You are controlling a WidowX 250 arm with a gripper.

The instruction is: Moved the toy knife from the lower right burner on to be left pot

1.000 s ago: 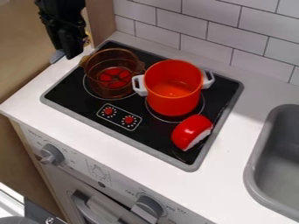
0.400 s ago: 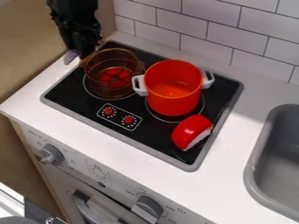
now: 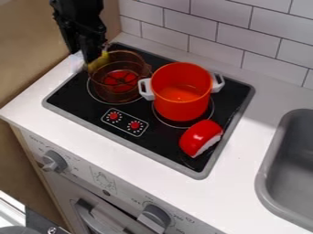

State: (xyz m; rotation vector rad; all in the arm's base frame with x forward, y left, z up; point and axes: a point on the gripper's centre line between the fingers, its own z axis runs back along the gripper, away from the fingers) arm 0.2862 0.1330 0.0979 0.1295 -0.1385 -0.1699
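Gripper (image 3: 92,58) seen at upper left, open or closed state impossible to tell, blurred yellow-and-pale knife (image 3: 99,60) seen at its tip, by the left rim of see-through brown pot (image 3: 115,97), orange pot (image 3: 181,109) set beside, red piece (image 3: 198,136) placed in front, grey sink (image 3: 263,176) at far right

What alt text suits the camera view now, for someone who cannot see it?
Black tool at the left rim of a see-through amber pot on a toy stove, something yellow beside it; an orange pot stands to the right, a red piece in front.
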